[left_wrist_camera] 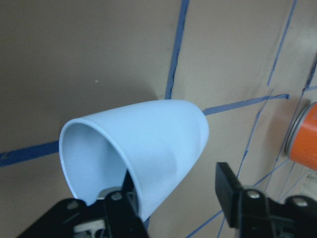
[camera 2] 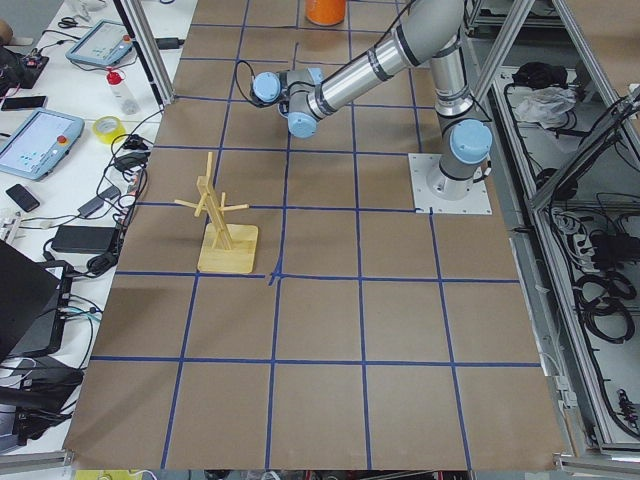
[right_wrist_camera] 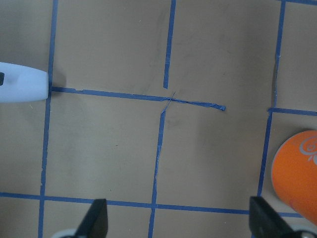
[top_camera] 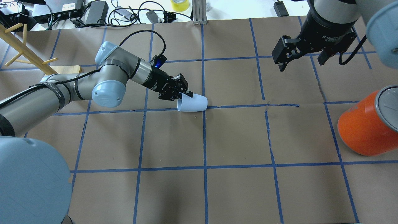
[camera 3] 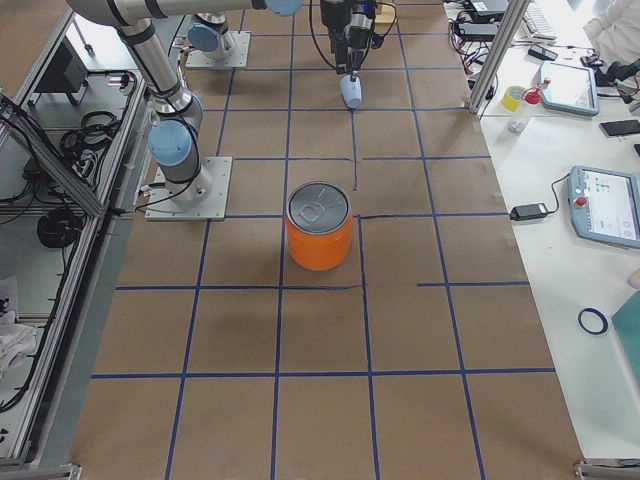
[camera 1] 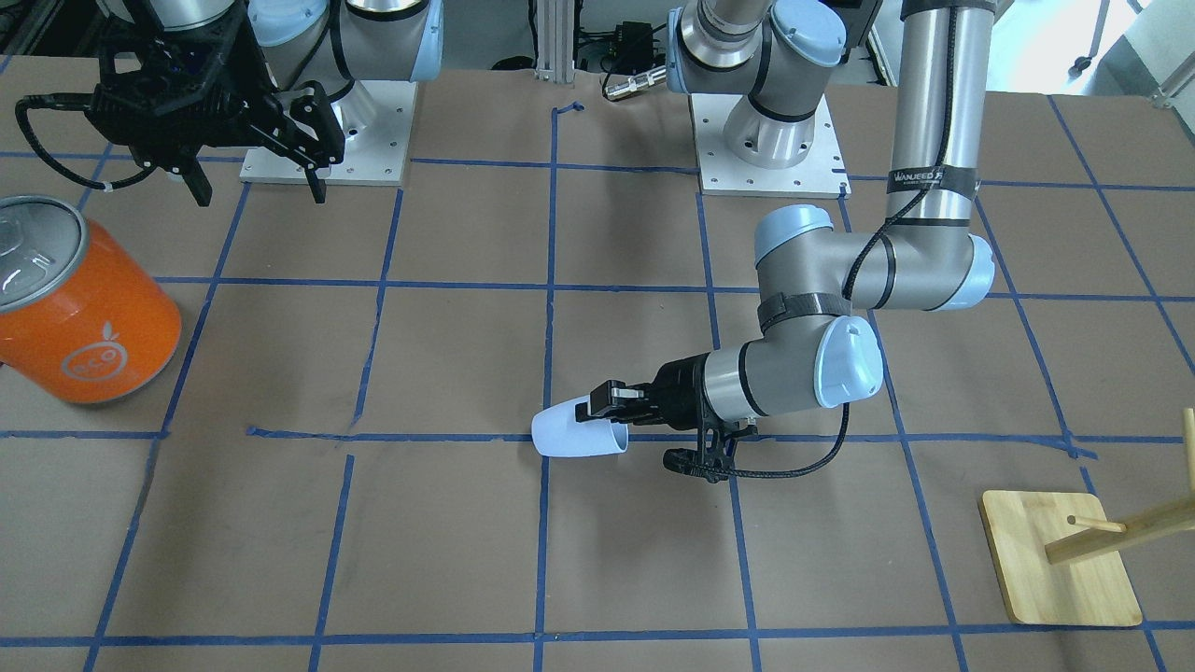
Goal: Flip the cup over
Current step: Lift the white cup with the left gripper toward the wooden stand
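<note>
The pale blue cup (camera 1: 569, 434) lies on its side on the brown table near the middle, also seen in the overhead view (top_camera: 194, 103) and the exterior right view (camera 3: 351, 93). Its open mouth faces my left gripper (camera 1: 597, 408), which is low at the rim (top_camera: 185, 95). In the left wrist view one finger is inside the cup (left_wrist_camera: 158, 134) and the other is outside, apart from the wall, so the gripper is open. My right gripper (camera 1: 260, 191) is open, empty and high near its base (top_camera: 300, 63).
A big orange can (camera 1: 89, 317) with a silver lid stands at the robot's right side (top_camera: 363, 127). A wooden peg rack on a square base (camera 1: 1064, 560) stands at the robot's left side (top_camera: 28, 53). Blue tape lines grid the table.
</note>
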Controlling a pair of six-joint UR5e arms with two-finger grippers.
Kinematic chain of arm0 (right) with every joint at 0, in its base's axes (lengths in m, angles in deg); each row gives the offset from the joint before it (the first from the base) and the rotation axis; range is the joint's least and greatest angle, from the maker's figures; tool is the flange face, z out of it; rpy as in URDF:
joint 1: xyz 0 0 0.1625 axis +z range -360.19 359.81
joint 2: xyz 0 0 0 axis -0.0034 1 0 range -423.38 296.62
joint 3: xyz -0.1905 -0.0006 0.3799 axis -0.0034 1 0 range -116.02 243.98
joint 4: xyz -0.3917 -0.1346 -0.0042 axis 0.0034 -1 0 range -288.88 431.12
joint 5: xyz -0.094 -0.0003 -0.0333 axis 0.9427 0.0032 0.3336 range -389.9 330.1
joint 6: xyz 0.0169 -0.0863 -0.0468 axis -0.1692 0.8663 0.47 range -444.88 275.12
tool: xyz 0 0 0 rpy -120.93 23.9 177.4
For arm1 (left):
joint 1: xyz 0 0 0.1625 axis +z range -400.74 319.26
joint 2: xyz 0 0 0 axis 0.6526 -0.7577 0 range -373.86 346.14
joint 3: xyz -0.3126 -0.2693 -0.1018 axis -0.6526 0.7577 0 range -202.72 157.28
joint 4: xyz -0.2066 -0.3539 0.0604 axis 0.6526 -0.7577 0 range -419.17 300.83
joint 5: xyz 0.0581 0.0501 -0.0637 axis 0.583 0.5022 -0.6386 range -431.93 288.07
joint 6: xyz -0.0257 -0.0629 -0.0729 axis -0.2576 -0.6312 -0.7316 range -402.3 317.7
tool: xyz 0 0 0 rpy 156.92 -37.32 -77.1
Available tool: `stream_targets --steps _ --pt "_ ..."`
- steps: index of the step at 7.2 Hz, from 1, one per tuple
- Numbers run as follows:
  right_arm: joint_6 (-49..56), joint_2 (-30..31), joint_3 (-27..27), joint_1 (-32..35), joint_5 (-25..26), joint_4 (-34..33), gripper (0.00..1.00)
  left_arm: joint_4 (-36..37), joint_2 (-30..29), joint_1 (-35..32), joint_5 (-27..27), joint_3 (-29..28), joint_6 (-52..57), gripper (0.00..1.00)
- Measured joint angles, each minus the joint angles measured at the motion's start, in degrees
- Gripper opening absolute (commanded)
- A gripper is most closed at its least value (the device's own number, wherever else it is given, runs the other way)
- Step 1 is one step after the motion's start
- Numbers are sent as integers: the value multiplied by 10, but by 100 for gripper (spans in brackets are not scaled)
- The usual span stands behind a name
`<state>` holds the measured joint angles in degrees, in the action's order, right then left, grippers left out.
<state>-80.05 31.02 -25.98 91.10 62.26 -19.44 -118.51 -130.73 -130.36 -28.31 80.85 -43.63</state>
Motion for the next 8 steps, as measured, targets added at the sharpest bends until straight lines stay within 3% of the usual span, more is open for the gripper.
stream_targets --steps 2,4,5,7,8 --pt "4 -4 -1 -11 -2 -34 100 3 4 -2 -6 -2 -16 0" --pt "4 -6 -2 -19 -3 -50 100 50 21 0 -4 -24 -106 0" --pt "4 -9 -2 -20 -2 -52 100 68 33 1 24 -53 -151 0" --pt "4 -13 -3 -21 -3 -52 100 62 46 0 180 -117 -168 0" --pt "4 -14 -3 -21 -3 -52 100 28 45 0 265 -143 -127 0"
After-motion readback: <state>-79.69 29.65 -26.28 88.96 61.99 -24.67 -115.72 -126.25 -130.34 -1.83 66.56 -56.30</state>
